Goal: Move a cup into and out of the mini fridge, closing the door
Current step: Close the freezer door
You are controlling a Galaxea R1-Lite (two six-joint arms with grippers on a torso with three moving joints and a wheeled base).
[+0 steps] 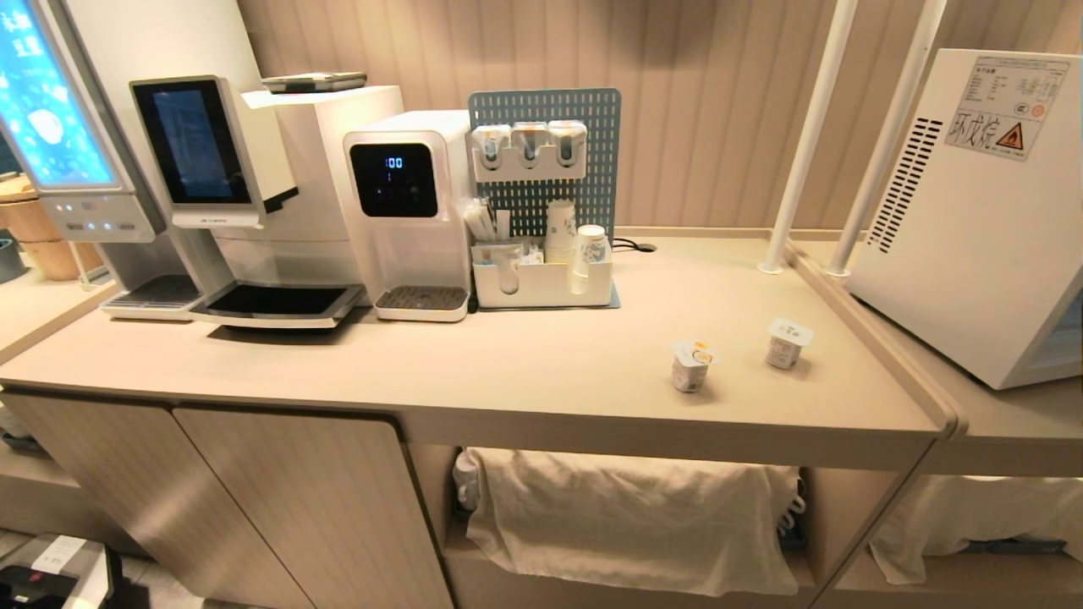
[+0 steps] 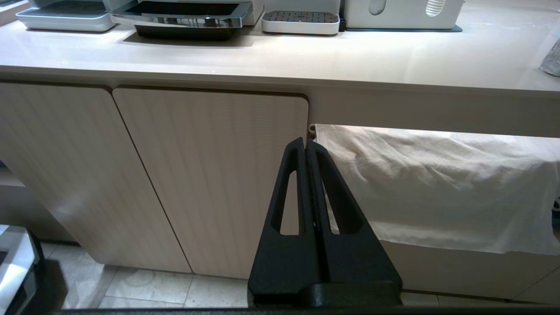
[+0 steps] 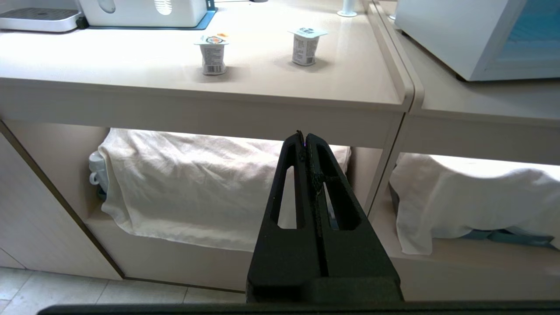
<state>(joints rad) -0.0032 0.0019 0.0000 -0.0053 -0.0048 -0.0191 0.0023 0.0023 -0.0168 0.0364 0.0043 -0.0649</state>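
Two small sealed cups stand on the beige counter (image 1: 541, 372), one with an orange-marked lid (image 1: 694, 365) and one with a white lid (image 1: 787, 342). The right wrist view shows the same cups, orange-marked lid (image 3: 213, 54) and white lid (image 3: 305, 46). The white mini fridge (image 1: 973, 220) sits on the lower counter at the right, with its door (image 1: 1064, 334) seen edge-on and its bluish glass (image 3: 531, 35) partly in frame. Neither arm shows in the head view. My left gripper (image 2: 305, 144) is shut and empty, low before the cabinet doors. My right gripper (image 3: 305, 136) is shut and empty below the counter edge.
A coffee machine (image 1: 220, 186), a water dispenser (image 1: 406, 211) and a white organiser with paper cups (image 1: 546, 275) line the counter's back. Two white poles (image 1: 804, 144) rise beside the fridge. White cloths (image 1: 634, 516) drape the open shelves below; cabinet doors (image 2: 210, 175) are at the left.
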